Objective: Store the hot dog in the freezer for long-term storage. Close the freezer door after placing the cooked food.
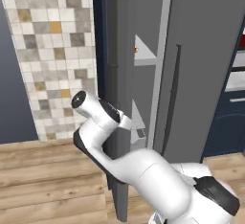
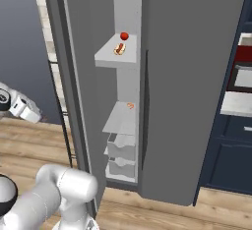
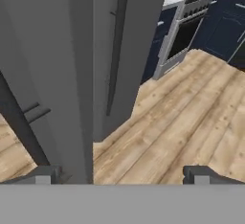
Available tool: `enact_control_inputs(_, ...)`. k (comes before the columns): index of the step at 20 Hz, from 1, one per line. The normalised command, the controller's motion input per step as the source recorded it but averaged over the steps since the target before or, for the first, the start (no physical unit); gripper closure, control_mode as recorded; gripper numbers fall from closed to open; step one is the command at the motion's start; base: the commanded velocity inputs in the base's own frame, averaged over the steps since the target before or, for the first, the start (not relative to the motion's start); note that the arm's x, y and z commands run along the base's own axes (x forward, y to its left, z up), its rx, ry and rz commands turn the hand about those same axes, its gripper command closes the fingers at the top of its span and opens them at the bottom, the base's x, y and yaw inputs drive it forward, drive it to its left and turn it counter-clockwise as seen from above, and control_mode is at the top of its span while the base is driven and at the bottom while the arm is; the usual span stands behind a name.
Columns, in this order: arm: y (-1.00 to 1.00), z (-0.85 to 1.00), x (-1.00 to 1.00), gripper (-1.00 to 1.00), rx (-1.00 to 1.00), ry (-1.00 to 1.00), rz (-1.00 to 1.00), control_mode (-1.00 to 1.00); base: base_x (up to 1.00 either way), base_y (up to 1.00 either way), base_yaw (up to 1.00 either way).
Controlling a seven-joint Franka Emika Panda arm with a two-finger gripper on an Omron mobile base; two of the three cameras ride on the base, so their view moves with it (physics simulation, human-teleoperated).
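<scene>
End effector [image 3: 122, 174] spread wide and empty, hanging low right by the thin edge of the freezer door [image 3: 79, 74], plenty of bare wood floor [image 3: 182, 122] past it. Door wide open. Hot dog [image 2: 119, 49] way up on the freezer [image 2: 192, 76] shelf [image 2: 110, 57], beside a red ball [image 2: 124, 36].

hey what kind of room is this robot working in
Most likely a home kitchen, simulated: a tall grey freezer with its door wide open and a hot dog on a shelf, navy cabinets, an oven, and a tiled wall.
</scene>
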Motion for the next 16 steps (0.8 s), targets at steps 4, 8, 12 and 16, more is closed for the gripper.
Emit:
enact_control_inputs(4, 0.01, -0.07, 0.47, -1.0, -0.19, 0.0, -0.01, -1.0, 0.0, 0.0, 0.0)
enact_control_inputs(8, 0.0, -0.12, 0.27, -1.0, -0.06, 0.0, -0.03, -1.0, 0.0, 0.0, 0.0)
enact_control_inputs(12, 0.0, -0.15, 0.36, -1.0, -0.13, -0.05, -0.02, -1.0, 0.0, 0.0, 0.0)
enact_control_inputs(16, 0.1, -0.01, 0.29, -1.0, -0.23, -0.17, 0.0, -1.0, 0.0, 0.0, 0.0)
